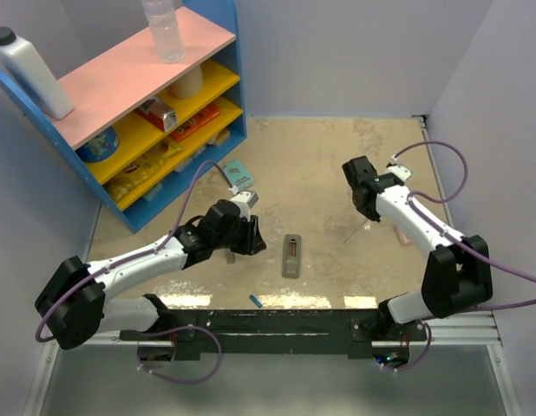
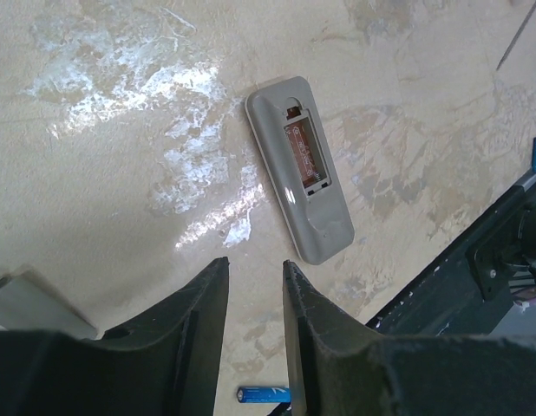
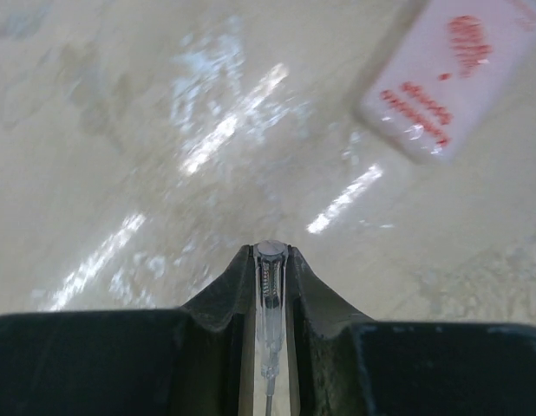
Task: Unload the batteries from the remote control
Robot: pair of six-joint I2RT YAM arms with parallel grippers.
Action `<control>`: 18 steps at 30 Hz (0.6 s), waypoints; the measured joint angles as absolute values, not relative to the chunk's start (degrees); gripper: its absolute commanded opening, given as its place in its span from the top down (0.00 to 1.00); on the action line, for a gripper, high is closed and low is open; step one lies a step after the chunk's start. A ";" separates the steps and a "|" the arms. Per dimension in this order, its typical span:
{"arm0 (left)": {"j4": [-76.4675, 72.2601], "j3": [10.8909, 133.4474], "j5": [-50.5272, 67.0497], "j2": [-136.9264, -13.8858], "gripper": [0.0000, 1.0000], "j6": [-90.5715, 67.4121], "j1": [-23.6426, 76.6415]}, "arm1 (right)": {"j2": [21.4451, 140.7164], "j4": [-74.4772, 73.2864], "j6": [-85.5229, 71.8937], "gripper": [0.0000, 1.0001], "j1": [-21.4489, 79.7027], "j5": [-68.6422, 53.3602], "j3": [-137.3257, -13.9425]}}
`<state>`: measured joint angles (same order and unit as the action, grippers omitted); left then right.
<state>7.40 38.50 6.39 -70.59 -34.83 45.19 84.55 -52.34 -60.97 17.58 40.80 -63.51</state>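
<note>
Grey plastic bar remote control (image 1: 291, 254), seemingly emptied; blue cylindrical battery (image 1: 256, 301) at its 7 o'clock may be knocked rolling by spread left claw (image 2: 254, 269); right claw (image 3: 270, 253) pinching clear stick (image 3: 270, 303).

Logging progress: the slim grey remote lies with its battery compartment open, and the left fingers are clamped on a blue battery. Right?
No. The left wrist view shows the left fingers open and empty; the tiny blue cylindrical battery lies loose on the beige table. The slim grey rectangular remote control does lie with its compartment open.
</note>
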 measured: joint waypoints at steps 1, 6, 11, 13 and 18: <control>7.40 38.50 6.39 -70.59 0.63 -34.83 45.12 | 83.48 -49.69 -58.76 1.00 18.50 39.35 -61.98; 7.42 38.50 6.37 -70.59 0.62 -34.76 44.88 | 80.51 -33.65 -47.20 0.96 21.21 29.12 -52.58; 8.08 38.50 5.87 -70.59 0.62 -33.78 44.40 | 82.59 -25.04 -39.33 0.93 22.35 21.78 -49.67; 8.78 38.50 5.39 -70.59 0.62 -33.30 44.29 | 83.09 -22.94 -37.89 0.92 22.85 19.88 -49.52; 9.72 38.50 4.78 -70.08 0.62 -32.95 44.23 | 83.20 -19.22 -35.75 0.91 23.31 15.81 -48.47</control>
<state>9.72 38.50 4.78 -70.08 -32.95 44.23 83.20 -19.22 -35.75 23.31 15.81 -48.47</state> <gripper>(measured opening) 0.382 0.160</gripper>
